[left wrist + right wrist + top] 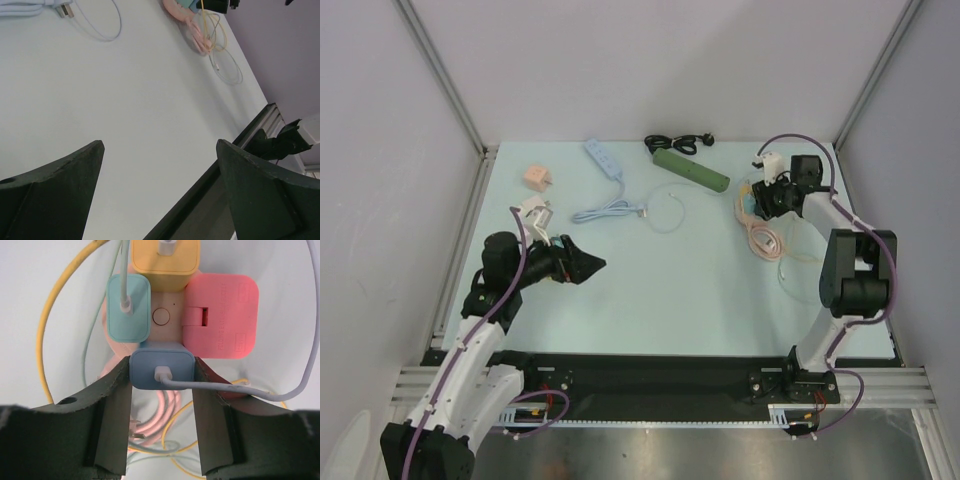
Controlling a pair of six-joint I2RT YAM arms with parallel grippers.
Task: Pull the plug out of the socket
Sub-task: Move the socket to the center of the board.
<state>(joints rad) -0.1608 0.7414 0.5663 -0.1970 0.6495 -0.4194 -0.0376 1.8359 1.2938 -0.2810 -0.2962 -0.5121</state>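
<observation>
Found right tool (162, 366) clamped on the sides of the blue plug (161, 371), seated in the socket (162, 317) at the counter's (670, 290) far right, left tool (160, 144) spread apart and idle; judged grasp in hand, next needing a firm straight pull away from the socket

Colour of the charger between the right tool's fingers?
Blue; the charger shows best in the right wrist view.

green strip (691, 168): far side, lying at an angle
black cord (677, 143): bundled up just behind it
blue strip (603, 157): left of those, lead coiled nearer
pink adapter (536, 178): further left, on its own
white adapter (534, 211): just nearer than the pink one
thin cable (667, 208): loose loop mid tabletop (680, 290)
</observation>
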